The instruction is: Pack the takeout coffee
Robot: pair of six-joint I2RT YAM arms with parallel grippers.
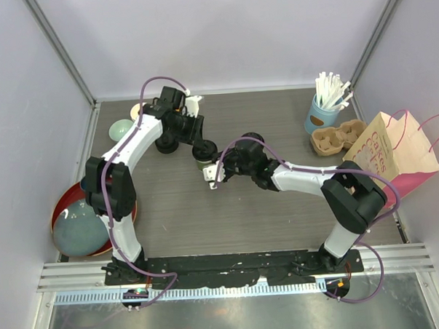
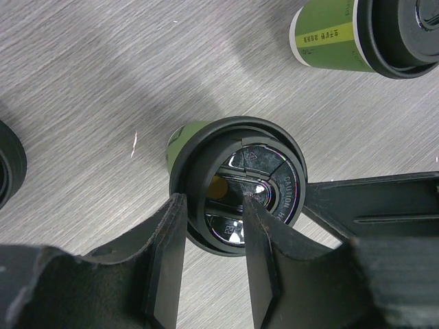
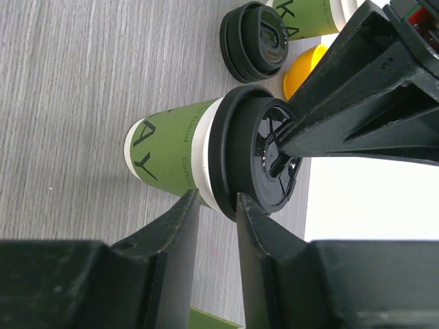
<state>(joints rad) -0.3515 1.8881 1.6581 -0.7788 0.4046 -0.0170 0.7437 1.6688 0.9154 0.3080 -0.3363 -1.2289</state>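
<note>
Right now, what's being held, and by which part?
The left gripper has a fingertip at the middle tab of the black lid, on its cup; right gripper straddles the lid's rim, grip unclear.

The second cup runs off the edge.

The left arm and right arm have glossy white links joined by chunky black joints. Thin purple cables loop along both. Each base bolts to a black plate. The fingers are matte black wedges, tapering toward the tips.
</note>
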